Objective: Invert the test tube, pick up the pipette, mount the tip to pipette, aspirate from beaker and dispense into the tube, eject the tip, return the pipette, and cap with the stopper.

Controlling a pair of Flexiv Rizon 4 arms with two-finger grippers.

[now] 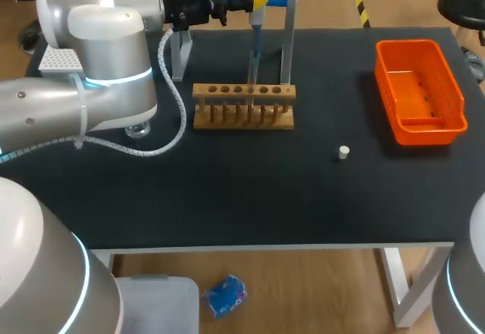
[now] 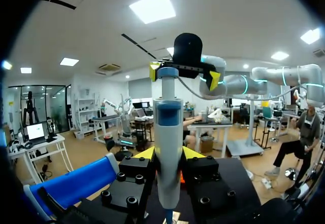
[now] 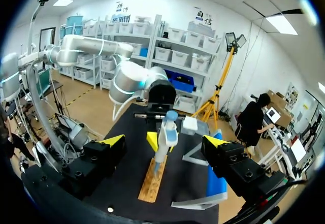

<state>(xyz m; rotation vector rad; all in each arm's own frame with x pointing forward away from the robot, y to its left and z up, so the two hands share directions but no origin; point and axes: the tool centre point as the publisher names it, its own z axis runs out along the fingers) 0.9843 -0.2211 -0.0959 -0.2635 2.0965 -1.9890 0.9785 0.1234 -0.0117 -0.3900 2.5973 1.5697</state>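
My left gripper (image 1: 255, 1) is shut on the blue and white pipette (image 1: 255, 27) and holds it upright at the back of the table. The pipette's thin lower end points down at the wooden tube rack (image 1: 242, 108). In the left wrist view the pipette (image 2: 167, 142) stands between my left gripper's (image 2: 168, 155) fingers. I cannot make out a test tube in the rack. A small white stopper (image 1: 343, 152) lies on the mat right of the rack. My right gripper (image 3: 165, 142) hangs open and empty, facing the pipette (image 3: 166, 135) from high up.
An orange basket (image 1: 419, 92) stands at the back right. A metal pipette stand (image 1: 288, 39) rises behind the rack. A glass beaker (image 1: 138, 130) shows partly under my left arm. The black mat (image 1: 242, 198) covers the whole table top.
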